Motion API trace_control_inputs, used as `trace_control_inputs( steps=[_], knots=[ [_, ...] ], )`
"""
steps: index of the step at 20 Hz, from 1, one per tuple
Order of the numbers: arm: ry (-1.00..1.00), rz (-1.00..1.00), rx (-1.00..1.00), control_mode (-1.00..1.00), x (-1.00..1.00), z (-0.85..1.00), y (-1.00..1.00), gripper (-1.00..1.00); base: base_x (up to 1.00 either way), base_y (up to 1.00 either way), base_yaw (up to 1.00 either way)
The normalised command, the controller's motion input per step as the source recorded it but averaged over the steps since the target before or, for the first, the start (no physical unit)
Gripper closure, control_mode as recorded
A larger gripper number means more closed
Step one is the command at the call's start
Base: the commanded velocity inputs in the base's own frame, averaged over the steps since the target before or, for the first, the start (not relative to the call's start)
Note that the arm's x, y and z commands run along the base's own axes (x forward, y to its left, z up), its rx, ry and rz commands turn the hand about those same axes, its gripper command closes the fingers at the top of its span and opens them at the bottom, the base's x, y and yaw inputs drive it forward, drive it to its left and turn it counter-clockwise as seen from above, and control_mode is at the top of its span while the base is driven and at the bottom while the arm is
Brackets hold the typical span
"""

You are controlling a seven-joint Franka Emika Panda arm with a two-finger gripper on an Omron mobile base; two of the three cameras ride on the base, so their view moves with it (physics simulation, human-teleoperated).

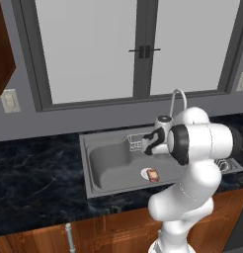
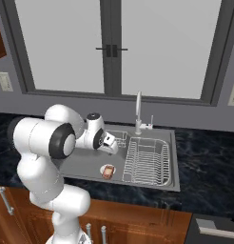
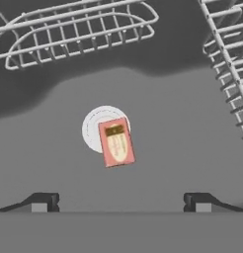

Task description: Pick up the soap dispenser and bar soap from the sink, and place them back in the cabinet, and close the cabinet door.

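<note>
The bar soap (image 3: pixel 116 142), a small reddish block with a lighter face, lies partly on a white round dish (image 3: pixel 96 126) on the floor of the grey sink (image 1: pixel 94 165). It also shows as the bar soap (image 1: pixel 152 175) and bar soap (image 2: pixel 108 171) in the base views. My gripper (image 3: pixel 121 202) hangs open above the basin, a little behind the soap, with nothing between its fingers; it appears as gripper (image 1: pixel 147 144) and gripper (image 2: pixel 111 143). The soap dispenser is out of view. A reddish-brown edge of the cabinet (image 1: pixel 2 49) shows at the upper left; I cannot tell the cabinet door apart from it.
A small wire basket (image 3: pixel 74 29) hangs at the sink's back wall. The wire dish rack (image 2: pixel 147 162) fills the sink's right half, and the curved faucet (image 2: pixel 138 112) rises behind it. Dark marble counter (image 1: pixel 39 173) surrounds the sink, under a large window (image 1: pixel 89 49).
</note>
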Motion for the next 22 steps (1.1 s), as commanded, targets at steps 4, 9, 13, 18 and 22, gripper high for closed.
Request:
trace_control_inputs(
  steps=[4,9,13,18,22],
  knots=[
    [0.04,0.03,0.00,-1.00,0.35,-0.30,0.00,-1.00,0.00,0.00,0.00],
    [0.06,0.03,0.01,-1.00,0.34,-0.25,0.00,-1.00,0.00,0.00,0.00],
    [0.07,0.03,0.02,-1.00,0.25,-0.25,0.00,-1.00,0.00,0.00,0.00],
    [0.08,0.03,0.03,-1.00,0.10,-0.21,0.00,-1.00,0.00,0.00,0.00],
    [0.06,0.03,0.04,-1.00,0.04,-0.18,0.00,-1.00,0.00,0.00,0.00]
  ],
)
